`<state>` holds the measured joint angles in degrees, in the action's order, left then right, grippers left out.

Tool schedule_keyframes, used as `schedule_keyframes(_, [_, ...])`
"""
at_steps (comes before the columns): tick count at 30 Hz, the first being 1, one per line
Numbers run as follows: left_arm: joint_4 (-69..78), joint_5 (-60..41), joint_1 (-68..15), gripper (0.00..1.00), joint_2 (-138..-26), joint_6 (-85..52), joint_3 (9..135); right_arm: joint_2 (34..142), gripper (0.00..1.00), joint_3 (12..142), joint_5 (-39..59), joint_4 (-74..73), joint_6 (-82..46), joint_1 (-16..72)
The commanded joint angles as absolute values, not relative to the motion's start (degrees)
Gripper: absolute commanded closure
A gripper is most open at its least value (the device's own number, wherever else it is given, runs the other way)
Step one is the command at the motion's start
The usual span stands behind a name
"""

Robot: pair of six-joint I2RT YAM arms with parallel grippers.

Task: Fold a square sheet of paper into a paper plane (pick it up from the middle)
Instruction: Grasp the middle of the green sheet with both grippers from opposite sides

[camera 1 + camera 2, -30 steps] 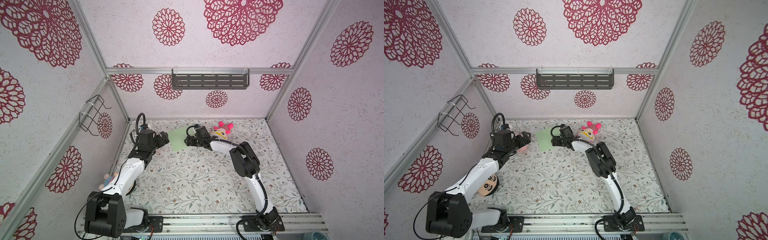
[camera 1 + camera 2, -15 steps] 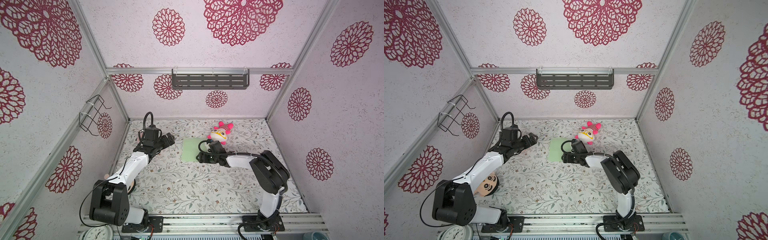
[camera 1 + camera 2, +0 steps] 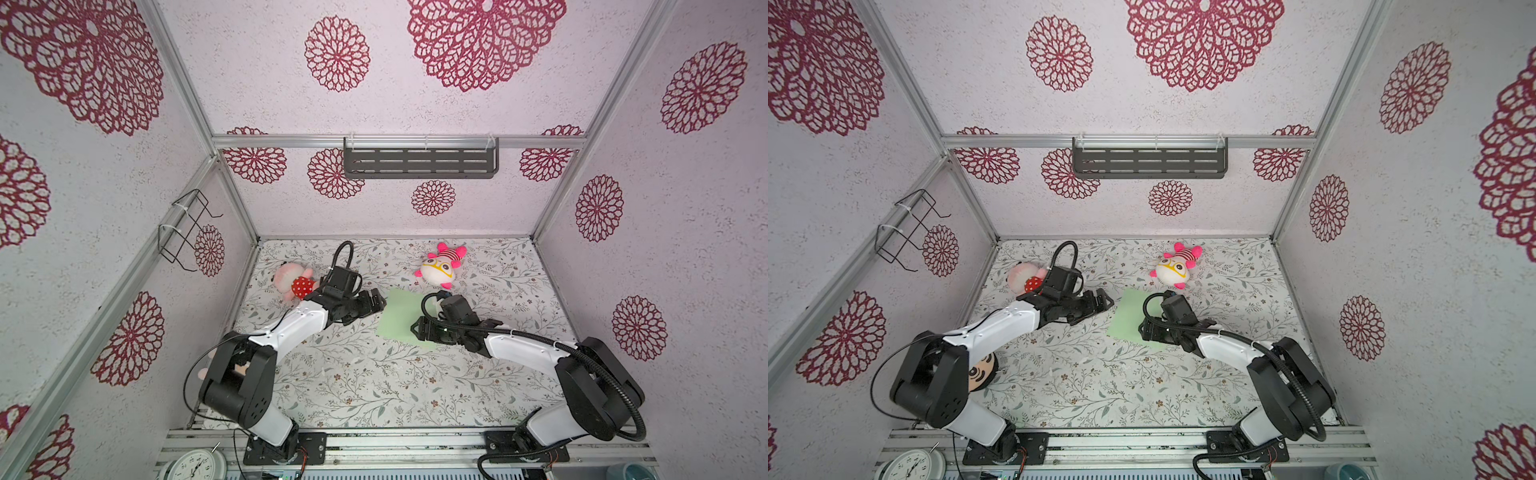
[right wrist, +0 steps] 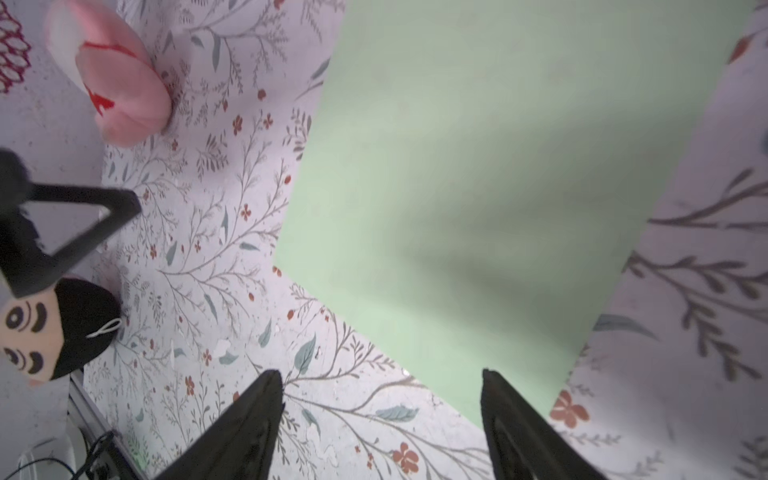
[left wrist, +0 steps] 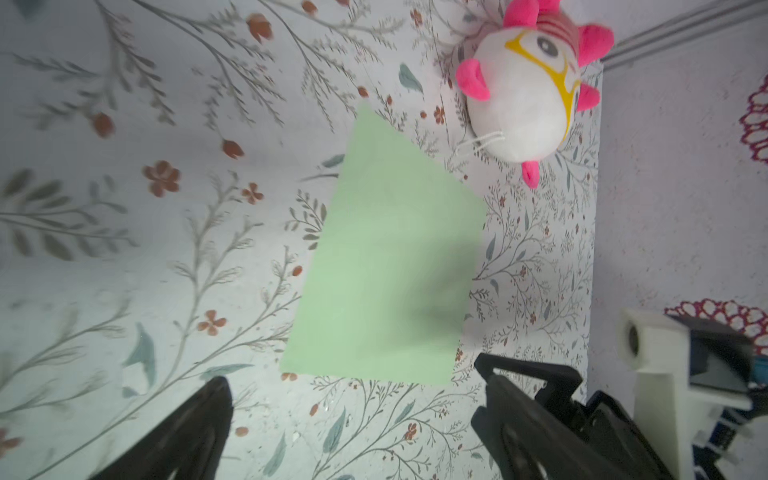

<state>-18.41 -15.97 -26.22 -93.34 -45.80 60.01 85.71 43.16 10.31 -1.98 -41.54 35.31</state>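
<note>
The square sheet of paper [image 3: 398,316] [image 3: 1128,316] lies flat and pale green on the floral table, mid-back. No crease shows on it in the left wrist view [image 5: 390,266] or the right wrist view [image 4: 498,178]. My left gripper [image 3: 380,303] [image 3: 1106,301] [image 5: 351,376] is open just off the sheet's left edge, holding nothing. My right gripper [image 3: 415,328] [image 3: 1142,328] [image 4: 379,374] is open low over the sheet's front right part, with one fingertip [image 4: 492,386] over the paper and the other over bare table. A paper plane is out of view.
A white and pink plush [image 3: 440,268] [image 5: 523,95] lies behind the sheet. A pink plush in a red dress [image 3: 293,282] [image 4: 120,91] sits at back left. A doll head [image 3: 980,372] lies under the left arm. A clock [image 3: 195,465] stands at the front left.
The sheet has slid from back left toward the front and right along with the right gripper. The left gripper swung right to the sheet's left edge. The right jaws narrowed a little.
</note>
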Motion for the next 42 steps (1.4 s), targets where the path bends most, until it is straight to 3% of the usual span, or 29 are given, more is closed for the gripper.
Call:
schedule_keyframes(1, [-19.86,-18.58,-29.2,0.05,-98.4,-44.24,66.32,86.2,0.26,42.31,10.1,-3.51,-47.16,31.58])
schedule_keyframes(8, [-28.93,-22.06,-31.76,0.14,-111.89,-38.06,81.38,90.6,0.45,44.38,13.08,-4.57,-48.25,27.92])
schedule_keyframes(17, [-33.13,-24.77,-32.56,0.15,-122.87,-35.79,91.26,93.89,0.55,44.43,16.08,-5.58,-47.95,26.81])
schedule_keyframes(35, [-34.39,-23.44,-32.6,0.13,-127.16,-38.32,90.65,98.72,0.6,45.09,17.6,-6.25,-47.11,26.09])
schedule_keyframes(42, [-29.15,-27.81,-31.3,0.11,-126.31,-41.38,87.27,101.44,0.61,46.27,20.68,-7.14,-44.18,25.98])
